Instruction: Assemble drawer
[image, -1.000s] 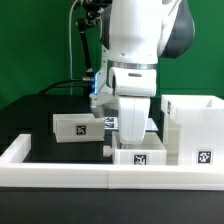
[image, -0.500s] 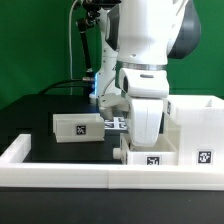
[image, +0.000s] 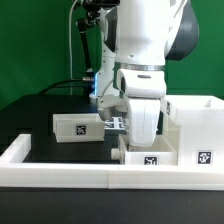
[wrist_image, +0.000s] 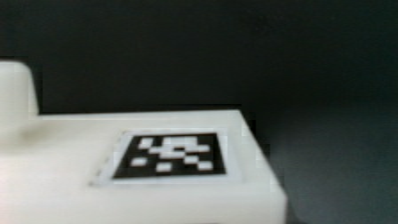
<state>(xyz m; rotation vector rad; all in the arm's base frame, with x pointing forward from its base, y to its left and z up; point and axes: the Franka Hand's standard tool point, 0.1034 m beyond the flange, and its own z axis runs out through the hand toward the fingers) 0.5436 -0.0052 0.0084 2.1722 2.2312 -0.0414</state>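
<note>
A small white tray (image: 150, 160) with a black-and-white tag stands at the front, just behind the rail and close beside the tall white box shell (image: 195, 128) on the exterior view's right. My gripper (image: 138, 147) is down at this tray's back left, and the hand hides its fingers. The wrist view shows the tray's tagged white face (wrist_image: 173, 157) very close, with no fingers in sight. A second small tray (image: 79, 127) lies apart on the exterior view's left.
A low white rail (image: 70, 176) edges the table's front and left. The marker board (image: 117, 122) lies flat behind the hand. Black cables hang at the back by a dark post (image: 78, 50). Dark table shows in the wrist view (wrist_image: 320, 60).
My arm has moved toward the exterior view's right. The front tray has shifted right with it, up beside the box shell. In the last half second almost nothing moved.
</note>
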